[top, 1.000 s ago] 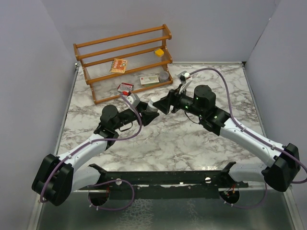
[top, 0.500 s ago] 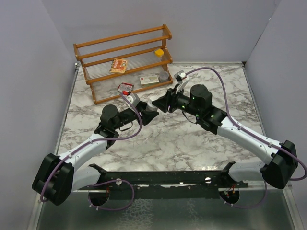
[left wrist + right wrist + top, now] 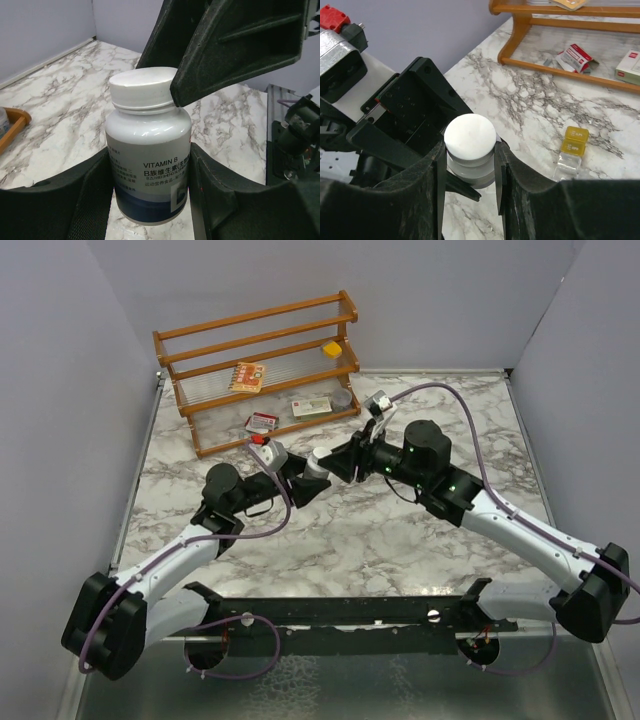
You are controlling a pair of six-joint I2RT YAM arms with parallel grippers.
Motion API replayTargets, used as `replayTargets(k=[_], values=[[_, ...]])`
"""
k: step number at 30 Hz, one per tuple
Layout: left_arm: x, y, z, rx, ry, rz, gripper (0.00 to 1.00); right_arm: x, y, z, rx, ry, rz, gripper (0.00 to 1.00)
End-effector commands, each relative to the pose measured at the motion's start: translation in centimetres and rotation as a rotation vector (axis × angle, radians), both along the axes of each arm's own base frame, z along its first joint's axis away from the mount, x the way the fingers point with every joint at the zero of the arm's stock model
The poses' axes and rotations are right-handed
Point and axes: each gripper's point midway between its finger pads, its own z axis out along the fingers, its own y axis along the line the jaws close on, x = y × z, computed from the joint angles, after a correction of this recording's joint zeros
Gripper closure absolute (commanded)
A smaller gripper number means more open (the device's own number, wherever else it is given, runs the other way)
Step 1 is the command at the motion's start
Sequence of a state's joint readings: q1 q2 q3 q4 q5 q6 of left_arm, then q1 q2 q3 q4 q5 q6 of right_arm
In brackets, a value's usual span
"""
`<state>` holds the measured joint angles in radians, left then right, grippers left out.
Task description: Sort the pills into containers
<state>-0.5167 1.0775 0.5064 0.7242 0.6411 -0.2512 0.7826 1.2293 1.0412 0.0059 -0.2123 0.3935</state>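
While left gripper [image 3: 150,197] and right gripper [image 3: 469,167] pinch the bottle [image 3: 147,135], marble table [image 3: 350,535], lilac walls [image 3: 450,300].

A: Entry, back of the table?
B: Wooden rack [image 3: 258,370] at the back left of the marble table [image 3: 340,530]. Middle shelf: yellow cube [image 3: 331,348] near the right end, orange spiral-bound notebook [image 3: 246,376] further left.
A: Lowest level?
B: Red-and-white box [image 3: 262,422] at left, behind the front rail. Flat white-and-green box [image 3: 311,407] to its right. Round clear plastic tub just beside that.
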Motion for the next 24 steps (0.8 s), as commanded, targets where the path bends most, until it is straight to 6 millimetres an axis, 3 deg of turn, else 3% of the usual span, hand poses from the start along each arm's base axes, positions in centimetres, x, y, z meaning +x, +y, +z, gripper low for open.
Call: replayTargets(k=[1, 7, 15, 24], values=[[-4.7, -0.4, 2.4, -0.048, -0.107, -0.192, 1.00, -1.9, -0.6, 2.7, 0.025, -0.104, 0.068, 0.87], [-8.1, -0.4, 5.4, -0.129, -0.164, -0.321, 1.00, -4.9, -0.9, 4.9, 0.067, -0.170, 0.194, 0.87], [-14.4, 0.6, 9.5, -0.285, -0.266, -0.548, 1.00, -10.1, -0.9, 7.7, 0.153, -0.300, 0.446, 0.88], [-16.0, 1.0, 10.8, -0.352, -0.256, -0.631, 1.00, -12.8, -0.8, 8.0, 0.179, -0.351, 0.602, 0.89]])
